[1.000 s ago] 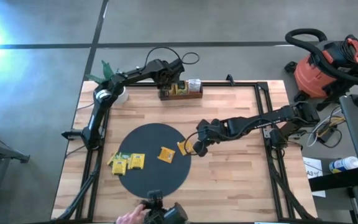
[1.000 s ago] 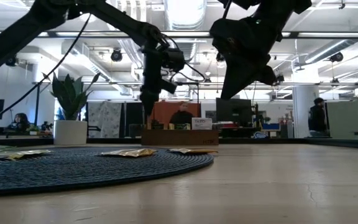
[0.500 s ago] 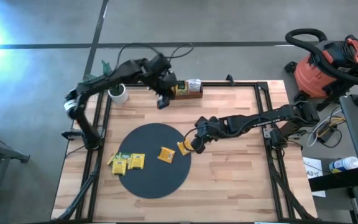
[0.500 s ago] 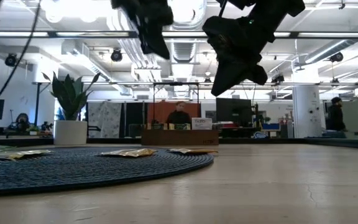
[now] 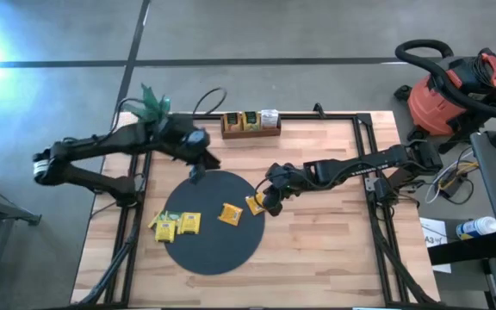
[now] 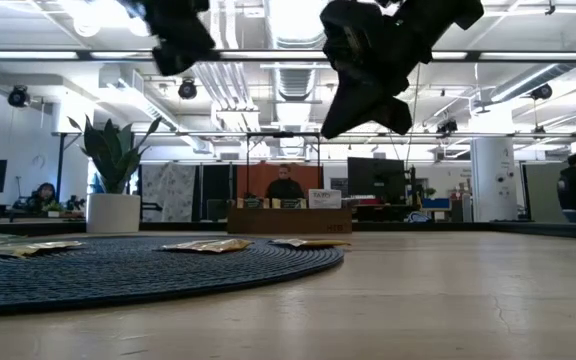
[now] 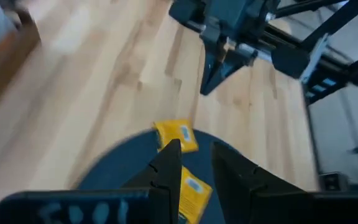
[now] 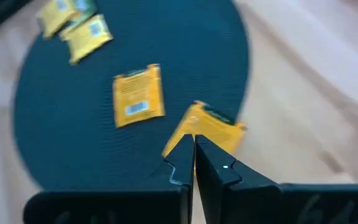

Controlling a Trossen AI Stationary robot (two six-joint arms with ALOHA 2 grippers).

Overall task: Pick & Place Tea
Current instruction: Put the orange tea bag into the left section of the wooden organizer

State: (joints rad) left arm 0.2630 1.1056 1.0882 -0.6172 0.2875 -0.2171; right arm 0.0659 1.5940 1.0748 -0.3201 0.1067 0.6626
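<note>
Right gripper (image 5: 268, 201) — fingers closed, empty — hovers above a yellow tea packet (image 5: 254, 205) at the mat (image 5: 213, 250) edge. Left gripper (image 5: 198, 170) — part-open, empty — above the mat's far edge; several packets (image 5: 188, 223) on the mat.

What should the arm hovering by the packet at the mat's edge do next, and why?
Probably open its fingers and lower onto the yellow packet. The right gripper hangs just above it with jaws shut and empty, and the packet lies half off the black mat.
</note>
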